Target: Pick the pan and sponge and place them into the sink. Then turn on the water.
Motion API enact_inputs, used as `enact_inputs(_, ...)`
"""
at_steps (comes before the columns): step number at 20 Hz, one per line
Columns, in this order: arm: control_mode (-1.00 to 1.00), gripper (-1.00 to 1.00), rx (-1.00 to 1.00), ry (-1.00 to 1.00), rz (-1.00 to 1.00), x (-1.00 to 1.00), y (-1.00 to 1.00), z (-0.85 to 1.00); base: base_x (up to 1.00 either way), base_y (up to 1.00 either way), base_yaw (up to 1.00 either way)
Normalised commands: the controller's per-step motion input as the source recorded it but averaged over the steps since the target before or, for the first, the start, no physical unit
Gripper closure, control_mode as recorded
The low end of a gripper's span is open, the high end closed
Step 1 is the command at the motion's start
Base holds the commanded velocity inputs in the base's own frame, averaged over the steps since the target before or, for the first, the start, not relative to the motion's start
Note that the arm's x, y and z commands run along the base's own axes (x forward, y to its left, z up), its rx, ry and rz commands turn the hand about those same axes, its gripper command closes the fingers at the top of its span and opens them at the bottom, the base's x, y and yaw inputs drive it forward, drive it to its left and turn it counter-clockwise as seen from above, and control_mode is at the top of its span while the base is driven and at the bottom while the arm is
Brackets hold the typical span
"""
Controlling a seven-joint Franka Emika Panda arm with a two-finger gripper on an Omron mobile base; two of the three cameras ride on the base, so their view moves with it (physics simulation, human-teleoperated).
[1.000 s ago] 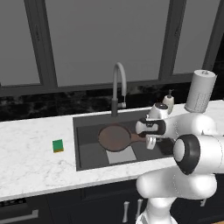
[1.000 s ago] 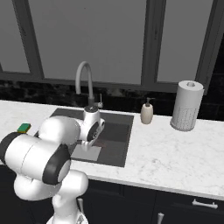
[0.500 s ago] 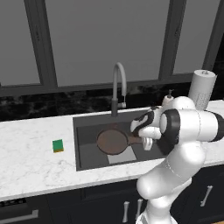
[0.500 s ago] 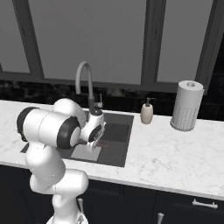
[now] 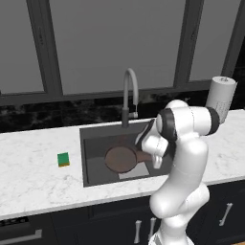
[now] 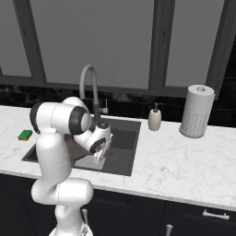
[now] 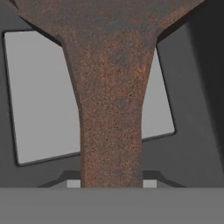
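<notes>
pan (image 5: 120, 159) in sink (image 5: 91, 158), sponge (image 5: 63, 159) on counter (image 5: 28, 167) left of sink, faucet (image 5: 129, 95) behind

From here I can see the fingers in both base views, but the hand covers part of the pan (image 5: 120, 159) handle. In the hand view the handle (image 7: 111, 131) runs out past the top edge, so the pan's bowl beyond the fingers is cut off, and the handle's near end drops behind the bottom edge. The arm also hides the right side of the sink (image 5: 98, 139). In the right base view the pan is mostly behind the arm; the sponge (image 6: 25, 134) is too small for detail.
</notes>
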Motion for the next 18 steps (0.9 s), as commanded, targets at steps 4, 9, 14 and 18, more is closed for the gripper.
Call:
enact_inputs(4,-1.0,1.0,0.0,0.01,0.01,0.22,0.0,-0.53,0.0,0.0,0.0)
enact_inputs(9,-1.0,1.0,0.0,0.0,0.02,0.15,0.0,-0.58,0.0,0.0,0.0)
enact_inputs(14,-1.0,1.0,0.0,0.0,0.03,0.11,0.0,-0.54,0.0,0.0,0.0)
enact_inputs(18,-1.0,-1.0,0.0,-0.07,0.0,0.03,0.07,-0.17,0.0,0.0,0.0)
